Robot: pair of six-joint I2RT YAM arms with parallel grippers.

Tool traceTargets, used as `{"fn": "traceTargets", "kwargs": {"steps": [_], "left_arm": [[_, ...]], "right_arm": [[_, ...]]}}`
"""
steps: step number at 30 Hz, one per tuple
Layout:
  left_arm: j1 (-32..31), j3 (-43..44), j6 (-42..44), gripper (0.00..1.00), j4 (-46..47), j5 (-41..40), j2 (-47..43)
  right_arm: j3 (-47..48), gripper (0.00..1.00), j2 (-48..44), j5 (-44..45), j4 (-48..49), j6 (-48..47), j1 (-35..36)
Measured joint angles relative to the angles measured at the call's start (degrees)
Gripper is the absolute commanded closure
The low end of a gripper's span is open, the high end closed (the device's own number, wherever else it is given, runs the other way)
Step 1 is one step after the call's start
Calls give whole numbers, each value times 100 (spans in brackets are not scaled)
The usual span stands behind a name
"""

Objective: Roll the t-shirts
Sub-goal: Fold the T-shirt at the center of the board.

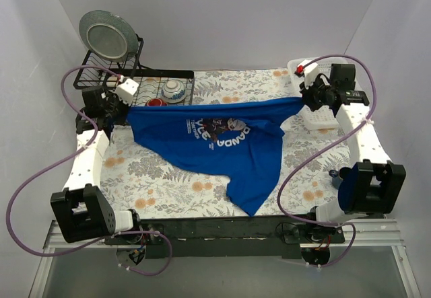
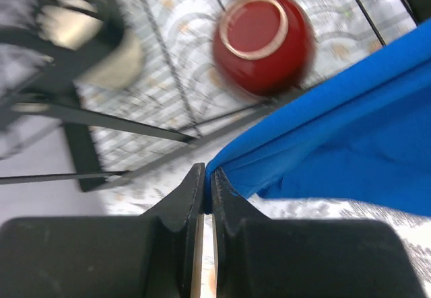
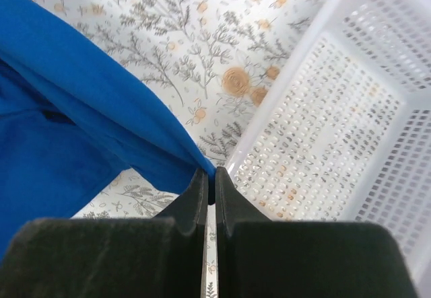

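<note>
As things stand: the t-shirt (image 1: 215,143) is stretched between the two arms across the far half of the table, print facing up. Its far edge is taut and the rest sags toward a point near the near edge.
Left gripper (image 2: 207,177): jaws pressed together on one corner of the blue cloth, at the left, just beside the dish rack (image 1: 108,76).
Right gripper (image 3: 209,177): jaws pinched on the opposite corner, at the right, over the rim of the white basket (image 3: 337,109).
Done: the shirt is gripped and spread along one edge, which looks like preparation only.
Left to do: no fold or roll shows. It has yet to be laid flat on the floral tablecloth (image 1: 168,183), narrowed and rolled.
Edges: the far edge is straight and tight, while the lower edges hang loose in uneven folds. I cannot tell how much of them rests on the table.
Open room: the widest free stretch is the middle and near side. The rack with its red bowl (image 2: 262,42) crowds the far left and the basket the far right, so lowering toward the near side looks safest.
</note>
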Motion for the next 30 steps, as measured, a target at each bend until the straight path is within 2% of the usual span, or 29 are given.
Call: {"fn": "traceTargets", "kwargs": {"steps": [8,16,23,30], "left_arm": [[42,125,-479,100,748,-153,-605],[50,1036,-898,100,1351,-168,-730],[-61,1045,-903,100,1338,-256,-1532],[-166,1056,-1005,100,1043,-420,-2868]], "right_arm": [[-28,99,-638,92,468,656,0],[951,99,-1187,109,466,1193,-2],[1864,99,-1965,138,-98,1185,-17],[1965,99,-3128,160,-839,1019,-55]]}}
